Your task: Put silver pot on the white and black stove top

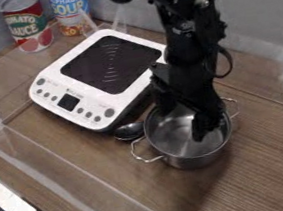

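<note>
The silver pot (179, 152) stands on the wooden table, in front of and to the right of the white and black stove top (99, 72). My gripper (188, 126) points straight down into the pot and is open. One finger (161, 112) is at the pot's back left rim; the other finger (209, 124) reaches down inside on the right. Whether the fingers touch the pot's wall I cannot tell. The stove's black glass square is bare.
A small metal spoon (134, 132) lies between the pot and the stove's front corner. Two cans (24, 22) (71, 9) stand at the back left by the wall. A clear plastic sheet (10, 149) runs along the table's front left edge.
</note>
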Robot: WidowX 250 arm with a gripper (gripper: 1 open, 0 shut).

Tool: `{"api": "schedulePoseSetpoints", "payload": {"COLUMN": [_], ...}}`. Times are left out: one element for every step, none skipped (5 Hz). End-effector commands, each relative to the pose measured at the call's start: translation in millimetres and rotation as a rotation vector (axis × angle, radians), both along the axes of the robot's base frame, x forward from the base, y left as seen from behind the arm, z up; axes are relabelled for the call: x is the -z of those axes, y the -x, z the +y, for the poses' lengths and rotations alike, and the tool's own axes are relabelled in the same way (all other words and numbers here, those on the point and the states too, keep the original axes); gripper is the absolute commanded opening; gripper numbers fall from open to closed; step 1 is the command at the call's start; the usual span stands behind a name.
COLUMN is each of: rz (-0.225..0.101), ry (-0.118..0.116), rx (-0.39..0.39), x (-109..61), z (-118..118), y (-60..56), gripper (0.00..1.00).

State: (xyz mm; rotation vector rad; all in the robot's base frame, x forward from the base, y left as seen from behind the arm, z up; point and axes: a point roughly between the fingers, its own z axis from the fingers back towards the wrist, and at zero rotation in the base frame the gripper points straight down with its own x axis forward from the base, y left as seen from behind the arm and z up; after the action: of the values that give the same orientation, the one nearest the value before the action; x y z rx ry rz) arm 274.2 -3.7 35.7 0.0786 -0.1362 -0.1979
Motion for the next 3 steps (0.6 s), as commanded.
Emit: {"api": "schedulePoseSetpoints", "payload": {"rz": [-0.051,-0.054,-0.058], "ry": [-0.004,-0.003,0.000], "rx": [-0.039,-0.033,-0.027], "x": [-13.5,-16.3,-16.8], "z": [15.7,15.1,14.0], "y": [-4.0,-13.9,-23.6], "gripper": [1.00,1.00,1.00]}}
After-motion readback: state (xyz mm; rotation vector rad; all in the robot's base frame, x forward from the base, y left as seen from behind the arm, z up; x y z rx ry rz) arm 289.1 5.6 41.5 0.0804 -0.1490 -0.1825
